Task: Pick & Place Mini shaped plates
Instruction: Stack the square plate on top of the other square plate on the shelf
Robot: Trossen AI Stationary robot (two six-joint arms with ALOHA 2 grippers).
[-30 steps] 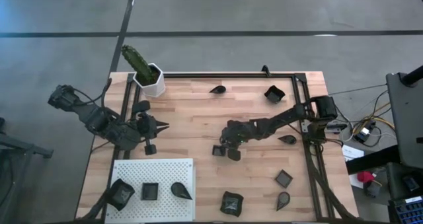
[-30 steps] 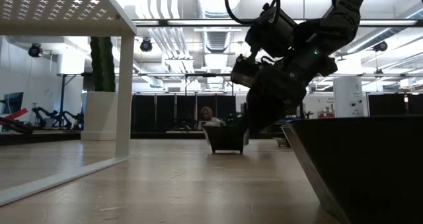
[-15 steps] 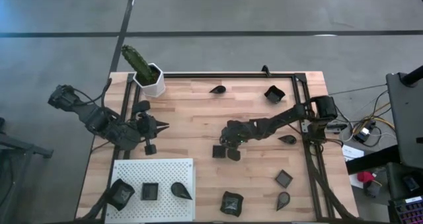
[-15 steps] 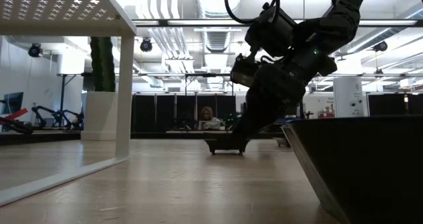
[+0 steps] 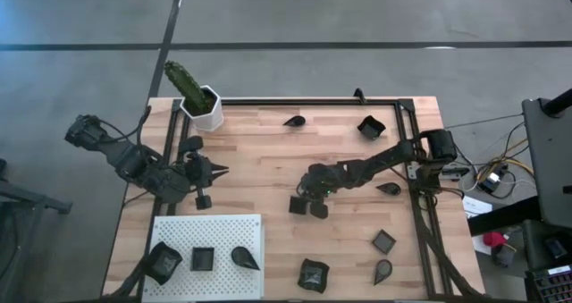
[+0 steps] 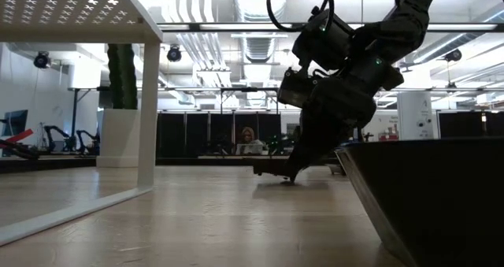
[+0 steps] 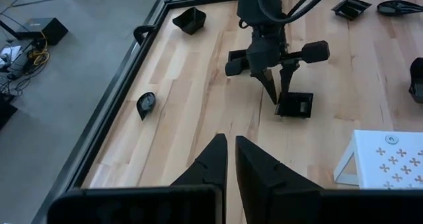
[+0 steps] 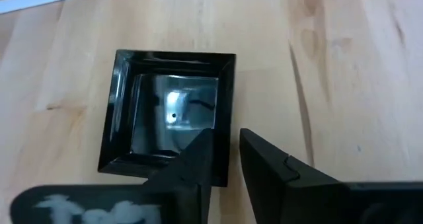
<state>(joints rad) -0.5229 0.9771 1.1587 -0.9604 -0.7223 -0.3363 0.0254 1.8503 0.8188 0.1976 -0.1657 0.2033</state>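
Note:
A small black square plate (image 8: 168, 115) is tipped up off the wooden table near its middle (image 5: 297, 205). My right gripper (image 8: 226, 133) is down at it (image 5: 308, 205), shut across its wall. My left gripper (image 5: 217, 172) hangs above the table's left part with its fingers (image 7: 230, 139) together and nothing in them. Three dark plates (image 5: 203, 258) rest on the white perforated board (image 5: 214, 227) at the near left. Other mini plates lie loose on the table: (image 5: 293, 121), (image 5: 369, 126), (image 5: 389, 189). My right gripper has the square plate by one side wall, close to a corner (image 8: 227, 159). One finger (image 8: 198, 154) is inside the dish and the other (image 8: 261, 154) outside. The fingers slant down from the table's right side. The plate is tipped up off the wood (image 6: 272, 172).
A white hexagonal pot with a green cactus (image 5: 204, 106) stands at the far left corner. A black frame rail (image 5: 313, 101) runs along the far and right edges. More dark plates sit at the near right: (image 5: 383, 241), (image 5: 382, 269), (image 5: 314, 274).
The square plate was tipped up off the wood in my right gripper a second ago. It is still off the wood. The gripper has stayed over the same spot. My left arm has kept still.

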